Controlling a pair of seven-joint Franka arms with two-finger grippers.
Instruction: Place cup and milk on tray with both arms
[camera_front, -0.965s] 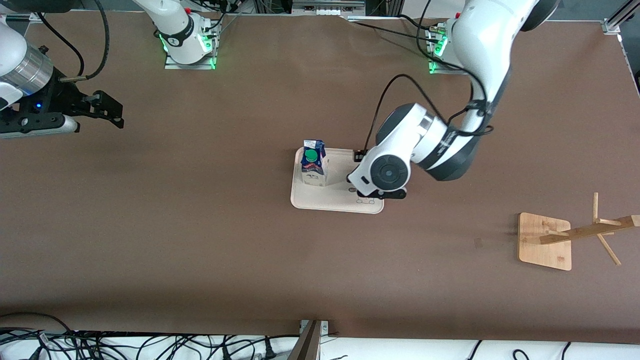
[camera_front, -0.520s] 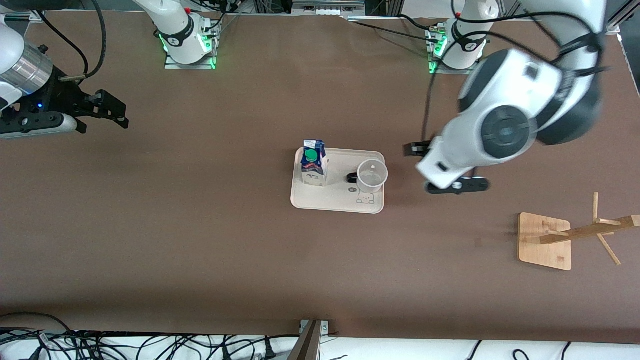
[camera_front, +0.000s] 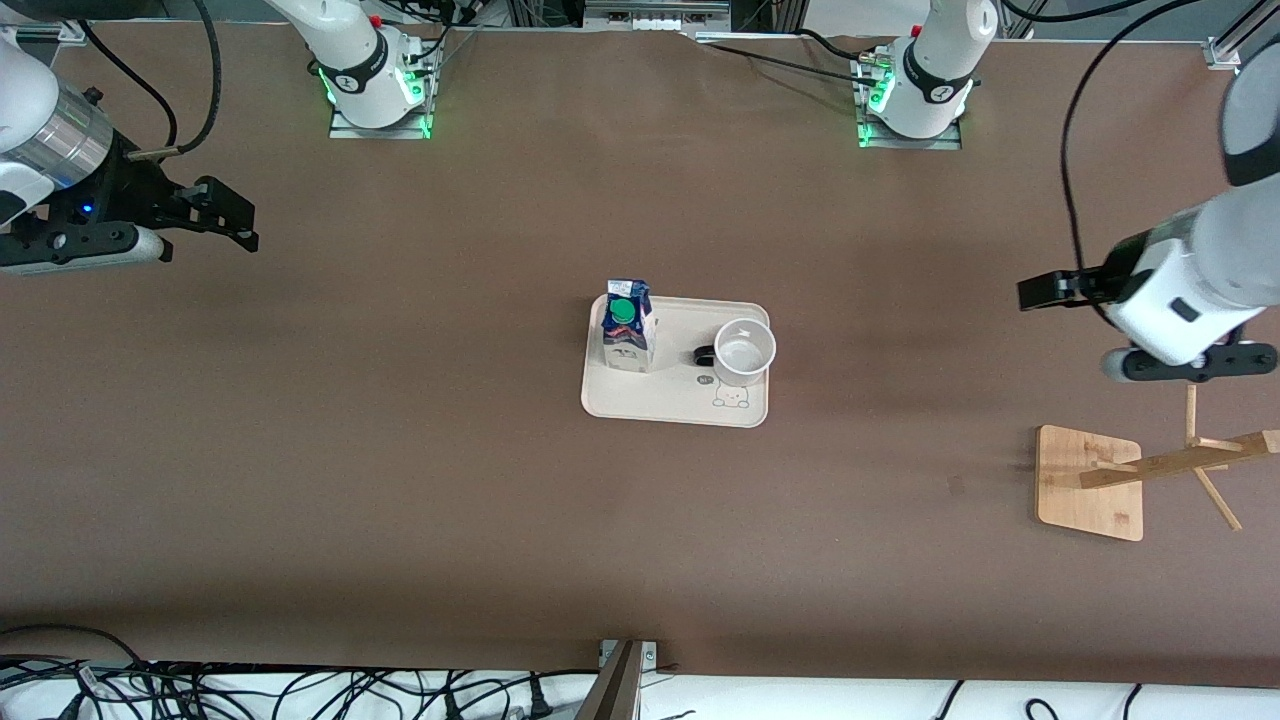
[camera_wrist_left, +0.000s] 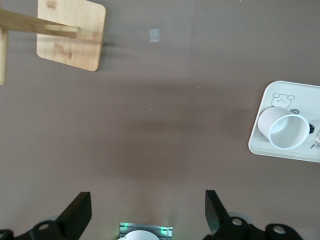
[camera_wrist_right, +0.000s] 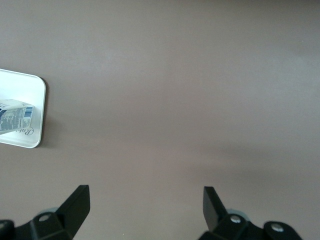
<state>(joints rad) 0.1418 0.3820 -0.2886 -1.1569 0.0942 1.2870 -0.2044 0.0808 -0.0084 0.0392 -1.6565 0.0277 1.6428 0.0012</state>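
Note:
The cream tray (camera_front: 670, 400) lies mid-table. The milk (camera_front: 627, 330) stands upright on its end toward the right arm. The cup (camera_front: 745, 352) stands upright on its end toward the left arm, with its black handle toward the milk. My left gripper (camera_front: 1075, 290) is open and empty, up over bare table at the left arm's end. Its wrist view shows the open gripper (camera_wrist_left: 148, 220), the cup (camera_wrist_left: 285, 131) and the tray (camera_wrist_left: 256, 145). My right gripper (camera_front: 225, 215) is open and empty, waiting over the right arm's end. Its wrist view shows the gripper (camera_wrist_right: 146, 212), the tray (camera_wrist_right: 35, 85) and the milk (camera_wrist_right: 12, 117).
A wooden stand with a square base (camera_front: 1090, 482) and slanted pegs (camera_front: 1200, 460) is at the left arm's end, nearer the camera; it shows in the left wrist view (camera_wrist_left: 70, 35). The arm bases (camera_front: 380, 90) (camera_front: 915, 95) stand at the table's back edge. Cables lie along the front edge.
My left gripper has let go of the cup, risen and swung away toward the left arm's end. The cup stays upright on the tray. The right arm has hardly moved.

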